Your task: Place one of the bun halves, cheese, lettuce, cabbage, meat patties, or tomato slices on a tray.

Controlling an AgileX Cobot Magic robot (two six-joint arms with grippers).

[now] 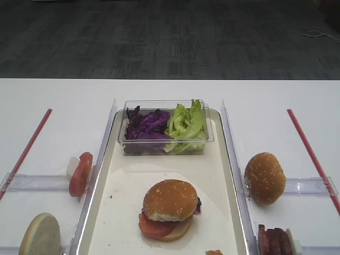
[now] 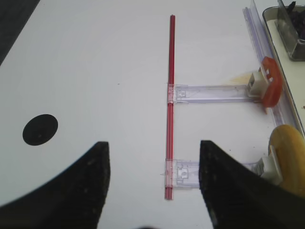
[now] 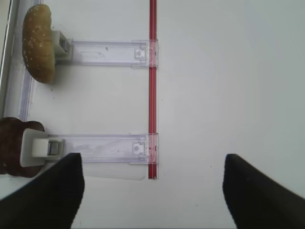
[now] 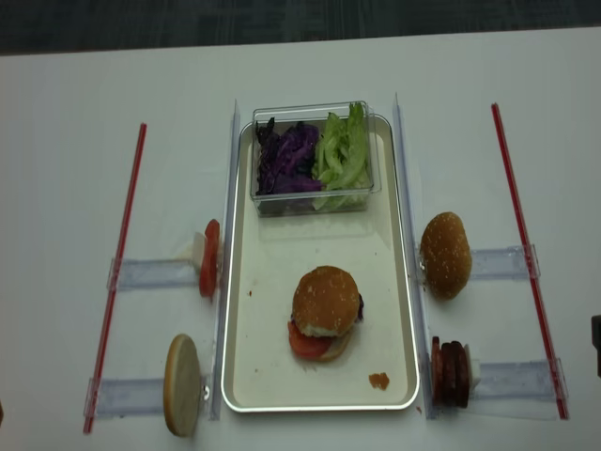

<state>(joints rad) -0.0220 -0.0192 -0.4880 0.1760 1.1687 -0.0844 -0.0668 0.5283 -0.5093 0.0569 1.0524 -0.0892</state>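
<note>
- We are hovering the right gripper point(image 3: 152, 191), jaws apart and empty, over bare table point(image 3: 228, 95) beside the red strip point(image 3: 152, 71).
- We are holding the left gripper point(image 2: 153, 183) apart too; only the overhead views are showing most of the tray point(image 4: 282, 282).

Only the fingers of the robot show. In the right wrist view, the right gripper point(image 3: 152, 200) appears as two matte black, wedge-shaped fingers point(image 3: 50, 198) with straight slanted edges and no visible markings. In the left wrist view, the left gripper point(image 2: 155, 191) has two matte black fingers point(image 2: 71, 195) with rounded, curving outlines, plain and unmarked. A small dark part point(image 4: 596, 345) is too cropped to identify.
</note>
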